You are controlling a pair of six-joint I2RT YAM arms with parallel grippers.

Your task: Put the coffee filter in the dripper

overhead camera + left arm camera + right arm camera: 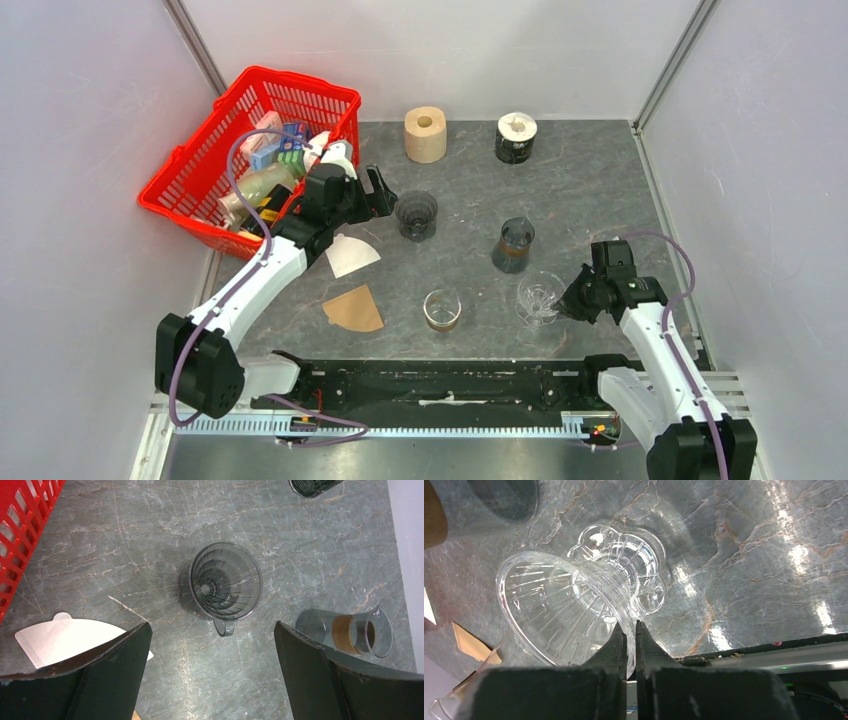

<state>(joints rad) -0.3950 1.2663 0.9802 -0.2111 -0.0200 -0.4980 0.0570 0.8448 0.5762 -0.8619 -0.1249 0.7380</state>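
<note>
A white coffee filter (352, 255) (65, 640) and a brown one (355, 310) (471, 642) lie flat on the table. A clear glass dripper (538, 297) (559, 605) stands at the front right. My right gripper (570, 303) (631, 627) is shut on its rim wall, one finger inside the cone and one outside. A dark smoky dripper (416, 214) (226, 582) stands near the middle. My left gripper (385, 200) (212, 625) hovers open just short of it, holding nothing, with the white filter under its left finger.
A red basket (250, 160) of groceries sits at the back left. A glass carafe with a brown band (515, 245) (350, 632) and a small glass (442, 310) stand mid-table. A paper roll (425, 133) and a black container (516, 138) stand at the back.
</note>
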